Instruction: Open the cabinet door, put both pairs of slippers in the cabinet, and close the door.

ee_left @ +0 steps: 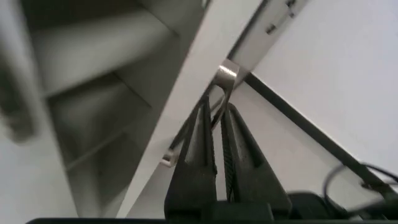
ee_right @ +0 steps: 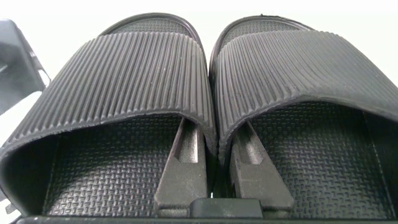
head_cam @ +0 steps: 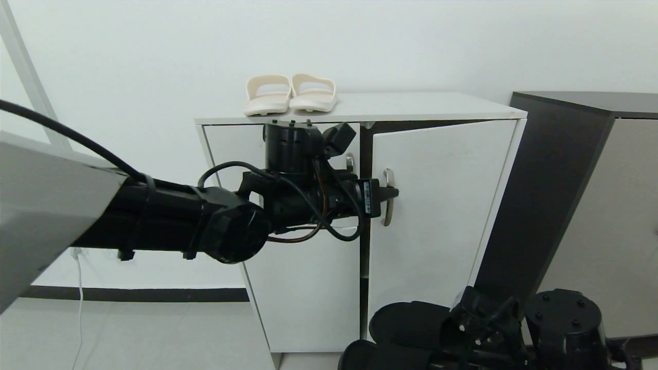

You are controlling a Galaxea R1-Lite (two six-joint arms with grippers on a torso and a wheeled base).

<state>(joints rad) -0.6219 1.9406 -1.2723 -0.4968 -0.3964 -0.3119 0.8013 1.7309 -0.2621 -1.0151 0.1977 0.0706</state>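
Black slippers [ee_right: 137, 74] sit clenched in my right pincer [ee_right: 216, 134], ready for stowing; my left pincer [ee_left: 216, 113] grips the handle [ee_left: 227, 73] to swing the door [head_cam: 442, 216] wider. Beige slippers [head_cam: 290, 95] wait atop the cabinet [head_cam: 421, 105].

No legible writing
A small sticker [head_cam: 367, 197] on the left gripper [head_cam: 391, 193], beside the door handle [head_cam: 388, 213], is too tiny to read.

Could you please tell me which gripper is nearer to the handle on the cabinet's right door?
Left. The left gripper is clamped on the door handle; the right gripper is low down, holding the black slippers, well below it.
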